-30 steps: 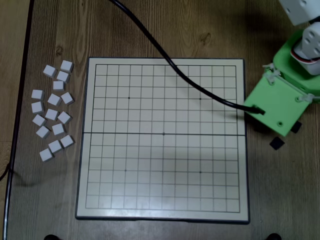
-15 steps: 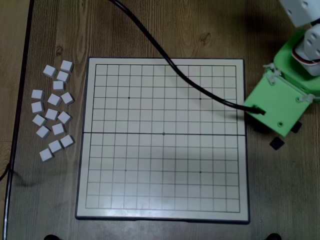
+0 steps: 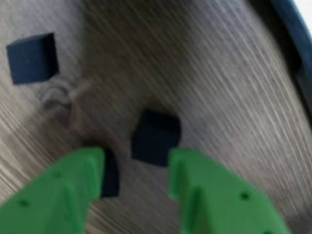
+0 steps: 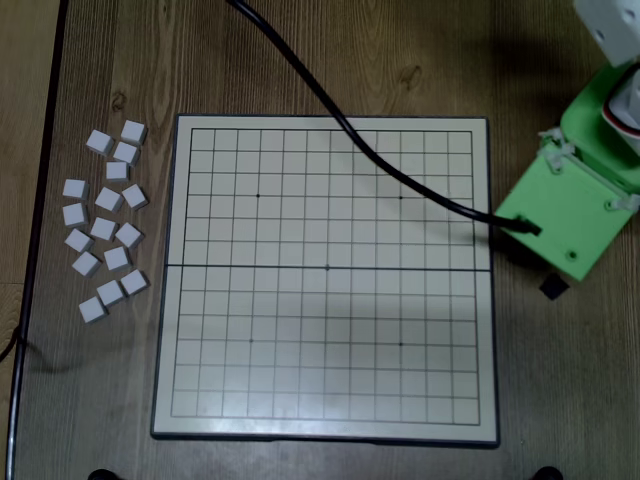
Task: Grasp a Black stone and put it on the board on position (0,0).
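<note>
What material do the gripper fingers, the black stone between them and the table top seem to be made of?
Gripper fingers: bright green matte plastic, probably 3D-printed, judging by blocky shapes and small holes; blur hides any layer lines.
Black stone: dark, dull, sharp-edged block; plastic or painted wood, cannot tell.
Table: brown wood grain with knots, possibly laminate.

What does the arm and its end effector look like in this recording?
The end effector has two bright green plastic fingers with small round holes and stepped inner edges. From overhead, a flat green plate covers the wrist, a thick black cable plugs into it, and white housing sits behind.
</note>
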Robot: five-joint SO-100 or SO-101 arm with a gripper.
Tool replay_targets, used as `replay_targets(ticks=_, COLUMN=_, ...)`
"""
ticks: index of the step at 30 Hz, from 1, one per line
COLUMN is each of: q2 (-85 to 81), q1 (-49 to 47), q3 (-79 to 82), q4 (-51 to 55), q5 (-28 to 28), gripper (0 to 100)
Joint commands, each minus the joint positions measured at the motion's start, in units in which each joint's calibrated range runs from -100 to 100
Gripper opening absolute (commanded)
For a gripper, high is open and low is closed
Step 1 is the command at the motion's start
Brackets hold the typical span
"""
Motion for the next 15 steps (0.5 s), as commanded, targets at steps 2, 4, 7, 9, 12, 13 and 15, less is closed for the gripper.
replay_targets(ticks=2, q2=-1.88, q1=0.77, q3=-3.58, q4=-0.71, q5=-2.1, gripper=11)
replay_targets(ticks=4, q2=-1.63, q1=0.95, q3=-3.2, q4=-0.96, q5=-2.49, gripper=11)
replay_targets(ticks=7, q2=-1.63, q1=0.95, q3=-2.71, q4=-0.96, q5=-2.74, gripper=11)
replay_targets(ticks=9, q2=-1.63, q1=0.95, q3=-2.23, q4=-0.71, q5=-2.69, gripper=12)
replay_targets(ticks=12, q2=-1.71, q1=0.86, q3=-1.26, q4=-0.63, q5=-2.54, gripper=12)
replay_targets(ticks=13, q2=-1.8, q1=0.77, q3=-0.97, q4=-0.55, q5=-2.49, gripper=12)
replay_targets(ticks=15, q2=-2.22, q1=0.49, q3=-0.11, q4=-0.38, q5=-2.54, gripper=12)
